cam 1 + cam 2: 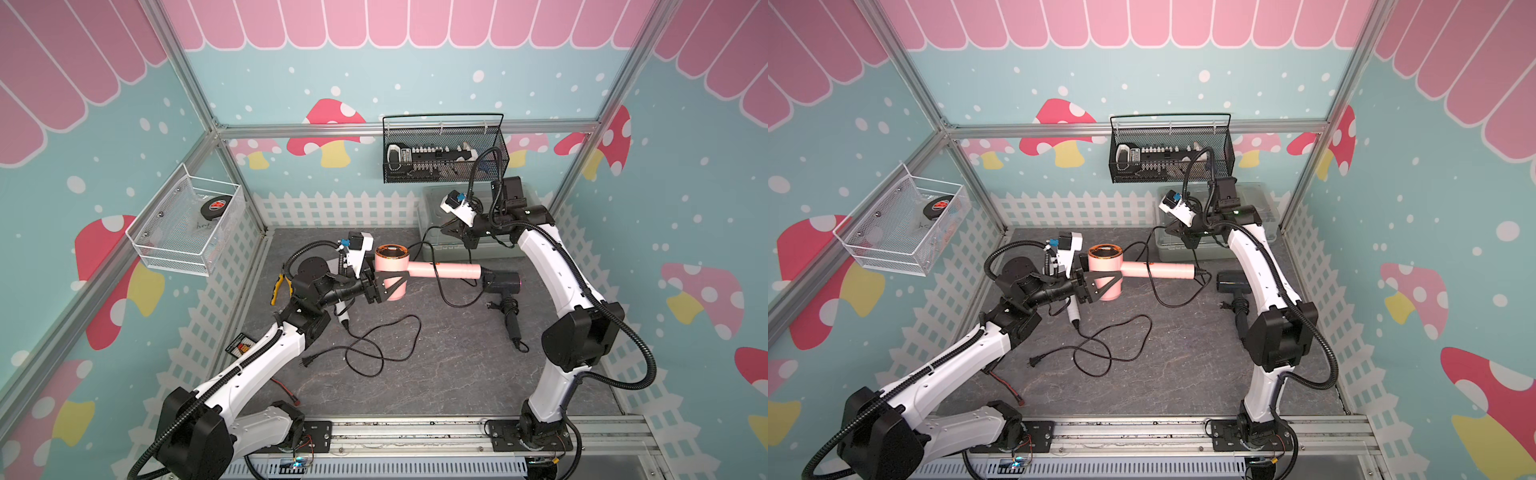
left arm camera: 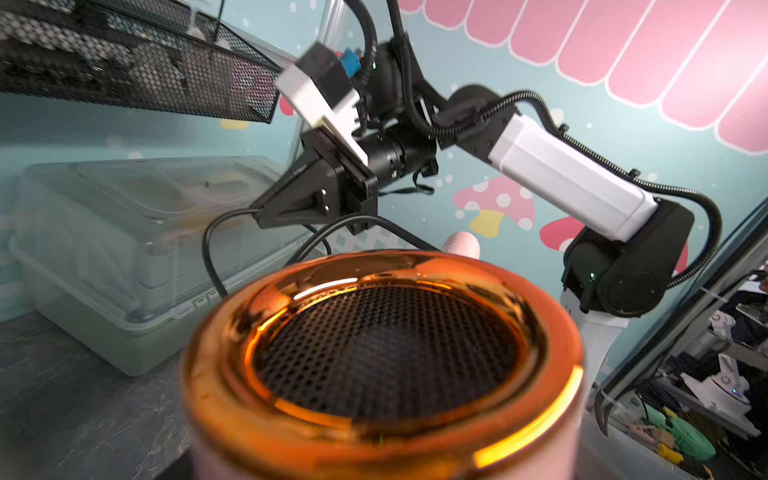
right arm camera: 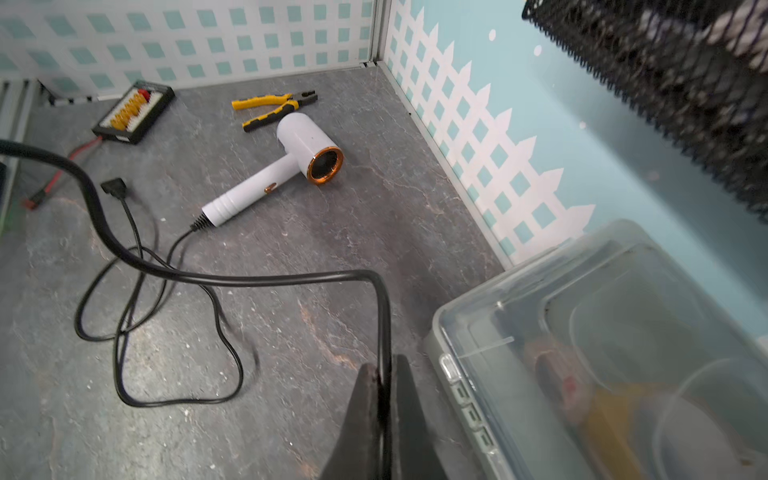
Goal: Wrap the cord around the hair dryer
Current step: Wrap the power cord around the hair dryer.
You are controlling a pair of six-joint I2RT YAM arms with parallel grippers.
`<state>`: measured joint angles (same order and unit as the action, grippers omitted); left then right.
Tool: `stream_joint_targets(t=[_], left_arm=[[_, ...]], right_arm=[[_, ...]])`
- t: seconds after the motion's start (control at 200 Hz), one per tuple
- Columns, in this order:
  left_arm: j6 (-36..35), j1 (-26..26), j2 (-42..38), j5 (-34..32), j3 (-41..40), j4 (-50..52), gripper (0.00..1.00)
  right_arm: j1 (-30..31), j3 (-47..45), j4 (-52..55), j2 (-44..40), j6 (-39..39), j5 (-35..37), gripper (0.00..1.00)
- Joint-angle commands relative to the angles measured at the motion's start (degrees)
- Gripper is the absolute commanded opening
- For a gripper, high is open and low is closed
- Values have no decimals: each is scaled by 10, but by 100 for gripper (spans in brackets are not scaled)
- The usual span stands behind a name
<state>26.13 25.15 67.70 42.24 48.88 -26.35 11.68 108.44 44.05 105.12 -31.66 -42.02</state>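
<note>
The pink hair dryer (image 1: 440,269), seemingly rigid and slick, hung mid-frame, barrel clamped in the left tool (image 1: 394,286); the right tool (image 3: 384,374) pinched its limp cord (image 3: 291,276).

Both top views look steeply down from high above the arms' bases, taking in the whole surface (image 1: 457,374). The left wrist view sits close against the hair dryer (image 2: 386,353), facing the clear bin (image 2: 104,249), which the right wrist view also catches.
</note>
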Motion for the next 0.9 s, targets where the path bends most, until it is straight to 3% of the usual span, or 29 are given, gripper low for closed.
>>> stream_joint_targets(t=[0.0, 0.225, 0.45, 0.625, 0.895], left_arm=[[70, -14, -7, 6, 11, -140, 0], [120, -53, 1, -18, 7, -196, 0], [142, -93, -10, -67, -5, -190, 0], [150, -111, -10, -92, -8, -194, 0], [147, -130, -6, -113, -6, -188, 0]], right_arm=[[-1, -61, -89, -37, 71, -69, 0], [-1, -188, -215, -72, 159, -93, 0], [2, -288, -302, -112, 222, -133, 0], [25, -338, -273, -159, 185, -118, 0], [76, -379, -188, -246, 111, -39, 0]])
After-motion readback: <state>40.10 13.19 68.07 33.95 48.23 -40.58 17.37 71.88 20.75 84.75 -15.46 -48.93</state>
